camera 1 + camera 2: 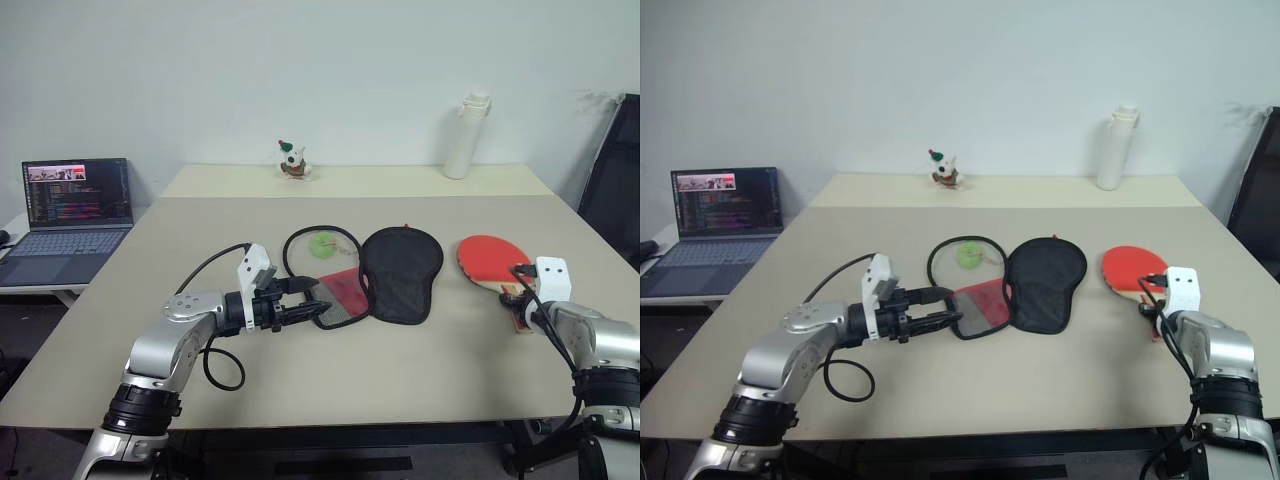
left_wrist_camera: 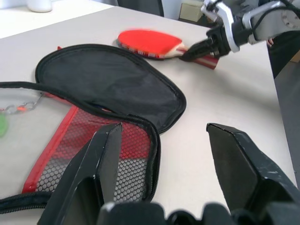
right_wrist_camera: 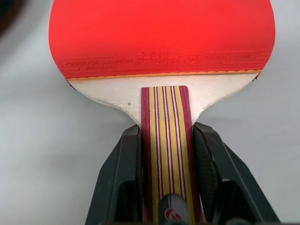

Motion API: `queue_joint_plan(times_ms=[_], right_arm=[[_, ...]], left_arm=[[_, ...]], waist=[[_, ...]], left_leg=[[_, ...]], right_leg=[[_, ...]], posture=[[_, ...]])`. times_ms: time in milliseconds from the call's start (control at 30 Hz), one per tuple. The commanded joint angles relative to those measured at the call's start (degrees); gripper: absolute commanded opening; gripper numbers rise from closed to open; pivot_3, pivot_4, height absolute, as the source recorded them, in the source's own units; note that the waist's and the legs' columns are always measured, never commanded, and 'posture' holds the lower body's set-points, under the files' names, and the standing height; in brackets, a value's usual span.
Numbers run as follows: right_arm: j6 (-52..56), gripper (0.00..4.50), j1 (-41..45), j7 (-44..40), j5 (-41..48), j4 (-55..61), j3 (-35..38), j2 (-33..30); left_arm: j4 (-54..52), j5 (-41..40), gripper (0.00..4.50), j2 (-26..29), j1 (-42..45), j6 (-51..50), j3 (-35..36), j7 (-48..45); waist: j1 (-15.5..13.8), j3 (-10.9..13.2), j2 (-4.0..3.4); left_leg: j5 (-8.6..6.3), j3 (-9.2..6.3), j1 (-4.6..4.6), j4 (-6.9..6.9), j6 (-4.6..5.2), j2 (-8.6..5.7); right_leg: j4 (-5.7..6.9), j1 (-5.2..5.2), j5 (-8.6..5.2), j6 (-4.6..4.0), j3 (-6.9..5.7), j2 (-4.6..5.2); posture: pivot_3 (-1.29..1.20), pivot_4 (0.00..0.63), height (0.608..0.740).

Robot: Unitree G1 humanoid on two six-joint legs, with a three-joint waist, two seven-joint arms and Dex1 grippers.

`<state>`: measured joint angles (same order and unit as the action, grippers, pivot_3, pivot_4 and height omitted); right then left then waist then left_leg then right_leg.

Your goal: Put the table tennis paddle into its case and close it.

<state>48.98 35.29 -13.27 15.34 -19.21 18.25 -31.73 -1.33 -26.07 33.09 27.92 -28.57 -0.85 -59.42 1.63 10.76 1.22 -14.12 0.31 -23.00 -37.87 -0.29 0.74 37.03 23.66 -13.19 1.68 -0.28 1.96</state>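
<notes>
The table tennis paddle (image 1: 490, 260) is lying flat on the counter (image 1: 420, 370), red face up, its long axis running from the blade toward the robot's right side. The right gripper (image 3: 165, 154) is clamping the striped handle. The left gripper (image 1: 300, 305) is standing released over the unzipped case (image 1: 385, 280), which is lying flat left of the paddle.

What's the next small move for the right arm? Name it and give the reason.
Probably lift the table tennis paddle slightly off the table. The right gripper has its fingers against both sides of the handle, so the grip looks set. The case lies open to its left, with the left gripper open at its edge.
</notes>
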Motion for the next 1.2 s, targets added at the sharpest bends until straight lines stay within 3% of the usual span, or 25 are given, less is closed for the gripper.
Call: queue_joint_plan(times_ms=[33,233,467,700,933,1200], right_arm=[[1.2,1.1,4.8,2.7,2.6,7.1,4.2,0.1],[6.8,1.1,7.4,7.0,5.1,17.0,4.7,5.3],[16.6,1.1,9.1,15.3,8.5,31.0,3.1,20.0],[18.0,1.1,7.5,21.6,8.2,33.8,1.0,32.5],[14.9,1.1,5.9,23.1,6.8,30.2,-0.6,36.2],[8.9,1.1,4.8,22.7,4.3,23.2,-1.9,36.0]], left_arm=[[-1.2,-0.1,3.14,0.4,0.4,0.9,0.3,-0.3],[-1.1,0.0,3.14,0.1,0.4,1.1,0.1,-0.4],[-1.3,-0.2,3.14,0.7,-0.1,1.0,0.6,-0.5],[-2.4,-0.4,3.14,0.9,-0.7,0.6,0.8,-0.1],[-3.1,-0.5,3.14,1.4,-1.2,0.3,1.1,0.3],[-3.4,-0.5,3.14,1.5,-1.4,0.1,1.1,0.5]], waist=[[0.0,0.0,-0.05],[0.0,0.0,-0.05],[0.1,0.0,-0.08],[-0.1,0.0,-0.08],[0.0,0.0,-0.09],[0.1,0.0,-0.09]], left_leg=[[0.0,0.02,-0.03,0.04,0.0,0.0],[-0.01,-0.03,-0.07,0.09,0.01,0.12],[-0.01,0.01,-0.1,0.08,0.01,0.16],[0.0,-0.11,-0.45,0.0,0.0,0.09],[0.0,-0.16,-0.48,0.0,0.0,0.05],[0.0,-0.16,-0.48,0.01,0.0,0.05]], right_leg=[[0.01,0.07,0.01,-0.02,0.04,-0.01],[0.04,0.15,0.01,-0.1,0.02,-0.15],[0.16,0.28,0.05,-0.17,0.07,-0.17],[0.16,0.51,0.15,-0.33,-0.09,-0.07],[0.13,0.52,0.15,-0.33,-0.15,-0.01],[0.14,0.52,0.15,-0.33,-0.17,-0.03]], posture=[[0.0,0.15,0.74],[0.0,0.15,0.74],[0.0,0.15,0.74],[0.0,0.15,0.74],[0.0,0.15,0.74],[0.0,0.15,0.74]])
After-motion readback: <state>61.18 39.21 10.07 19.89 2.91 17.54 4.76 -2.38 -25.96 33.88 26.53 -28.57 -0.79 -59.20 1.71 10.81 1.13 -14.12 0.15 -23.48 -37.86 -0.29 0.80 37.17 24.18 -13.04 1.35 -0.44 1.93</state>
